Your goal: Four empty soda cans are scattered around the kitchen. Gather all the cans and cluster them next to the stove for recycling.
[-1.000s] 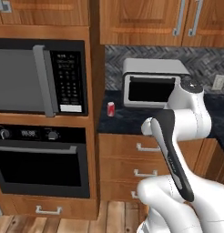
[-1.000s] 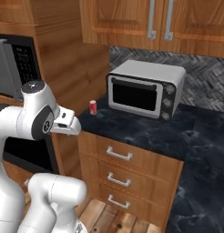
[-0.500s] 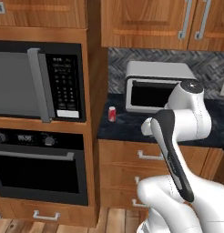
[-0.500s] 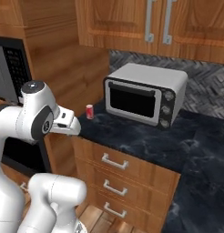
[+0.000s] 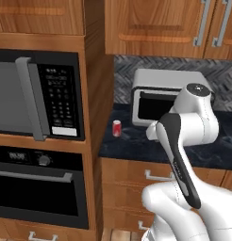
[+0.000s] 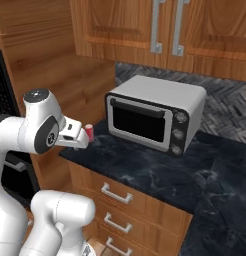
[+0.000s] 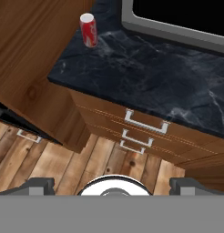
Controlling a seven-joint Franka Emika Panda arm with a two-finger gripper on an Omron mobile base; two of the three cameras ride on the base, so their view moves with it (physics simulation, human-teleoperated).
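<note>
left base view: can (image 5: pixel 117 128) stands upright on the counter (image 5: pixel 136 146), at its left end, near the wood cabinet side; toaster oven (image 5: pixel 167 94) to its right, apart from it.
right base view: can (image 6: pixel 89 131) partly behind the arm's wrist, near the counter's (image 6: pixel 160 175) left corner, just left of the toaster oven (image 6: pixel 155 115).
hand view: gripper (image 7: pixel 112 184) spread wide, holding nothing, well short of the can (image 7: pixel 89 30); the can sits back from the counter's (image 7: pixel 145 77) front edge.
handling: an empty can is probably very light, thin-walled, smooth; easy to dent or tip.
hold: likely mid-body, across its width, with a gentle squeeze.
</note>
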